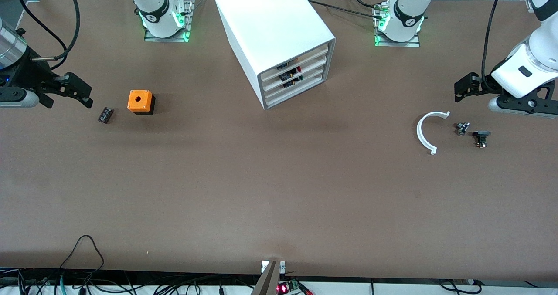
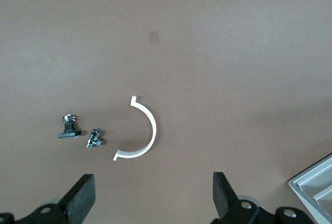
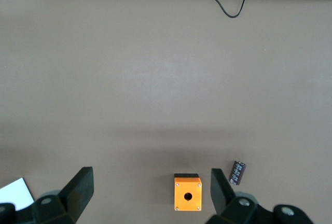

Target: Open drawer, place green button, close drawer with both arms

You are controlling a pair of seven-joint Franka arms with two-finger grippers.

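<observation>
The white cabinet (image 1: 270, 29) stands in the middle of the table near the arm bases, with all four drawers shut. The third drawer (image 1: 301, 80) has something dark showing at its front. The button (image 1: 481, 138) lies on the table toward the left arm's end; its cap looks dark. It also shows in the left wrist view (image 2: 68, 128). My left gripper (image 1: 463, 88) is open and empty above the table near the button; its fingers frame bare table in the left wrist view (image 2: 153, 185). My right gripper (image 1: 80, 92) is open and empty at the right arm's end, also in the right wrist view (image 3: 150, 180).
A white curved strip (image 1: 425, 131) and a small metallic part (image 1: 462, 128) lie beside the button. An orange cube with a round hole (image 1: 140, 101) and a small dark part (image 1: 105, 114) lie near my right gripper. A cabinet corner shows in the left wrist view (image 2: 316, 185).
</observation>
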